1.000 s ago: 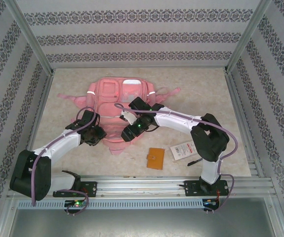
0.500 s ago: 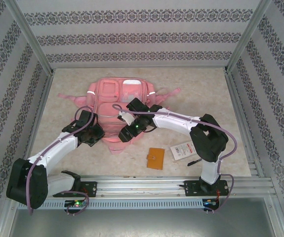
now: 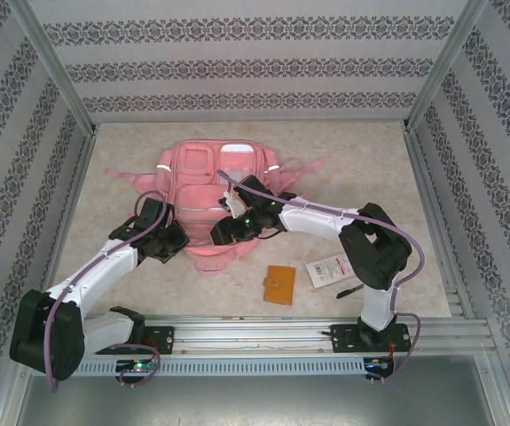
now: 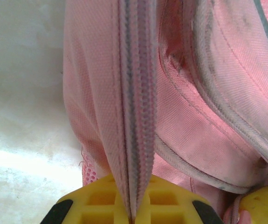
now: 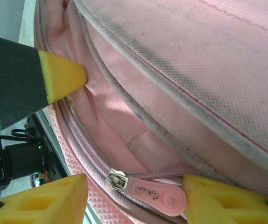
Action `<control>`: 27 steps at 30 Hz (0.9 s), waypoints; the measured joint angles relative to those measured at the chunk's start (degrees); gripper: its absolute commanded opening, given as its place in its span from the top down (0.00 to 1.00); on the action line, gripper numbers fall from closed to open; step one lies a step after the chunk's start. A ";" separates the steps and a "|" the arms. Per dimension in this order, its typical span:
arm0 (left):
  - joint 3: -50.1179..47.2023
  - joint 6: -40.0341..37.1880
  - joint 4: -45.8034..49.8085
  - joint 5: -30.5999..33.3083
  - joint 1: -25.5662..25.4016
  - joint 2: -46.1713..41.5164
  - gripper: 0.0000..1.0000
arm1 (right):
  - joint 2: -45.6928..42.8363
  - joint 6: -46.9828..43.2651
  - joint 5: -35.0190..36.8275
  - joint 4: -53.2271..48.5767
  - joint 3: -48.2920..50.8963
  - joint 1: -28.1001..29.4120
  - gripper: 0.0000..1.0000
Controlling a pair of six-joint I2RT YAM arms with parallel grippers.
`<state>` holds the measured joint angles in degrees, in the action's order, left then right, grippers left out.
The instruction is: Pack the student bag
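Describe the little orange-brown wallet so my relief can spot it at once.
Start at the pink student bag in the middle of the table. Just off its near right corner lies a small wallet, flat and orange-brown; the packet beside it is white with red print.

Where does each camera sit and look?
Top: above, behind the arms, looking down on the student bag and both arms.
Left wrist: on its arm, facing the left claw, shut on the bag's zip seam.
Right wrist: on its arm, facing the open right claw and the zip pull.
Shared: both wrist views show the bag's zips.
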<state>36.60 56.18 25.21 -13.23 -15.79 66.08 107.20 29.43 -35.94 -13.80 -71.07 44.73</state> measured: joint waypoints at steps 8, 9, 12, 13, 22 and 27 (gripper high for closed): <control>-0.50 -0.46 -0.02 0.02 -0.02 -0.46 1.00 | -0.96 2.23 -2.36 1.62 1.49 -0.37 0.80; -0.52 -0.48 -0.02 0.02 -0.02 -0.52 1.00 | -1.20 2.27 -2.58 1.66 1.55 -0.39 0.80; -0.98 -0.50 -0.26 0.02 -0.02 -0.92 1.00 | -1.79 2.40 -3.30 1.88 1.60 -0.37 0.82; -1.25 -0.50 -0.42 0.02 -0.02 -1.03 1.00 | -1.84 2.45 -3.63 2.10 1.60 -0.37 0.83; -2.38 -0.48 -0.98 0.20 -0.02 -1.77 1.00 | -2.05 3.82 -4.04 2.97 2.71 -0.33 0.74; -2.73 -0.48 -1.36 0.20 -0.02 -1.77 1.00 | -2.21 3.80 -3.63 2.97 3.61 0.26 0.70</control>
<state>33.87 55.70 23.86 -13.04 -15.81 64.31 104.99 33.23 -39.57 -10.83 -67.46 44.99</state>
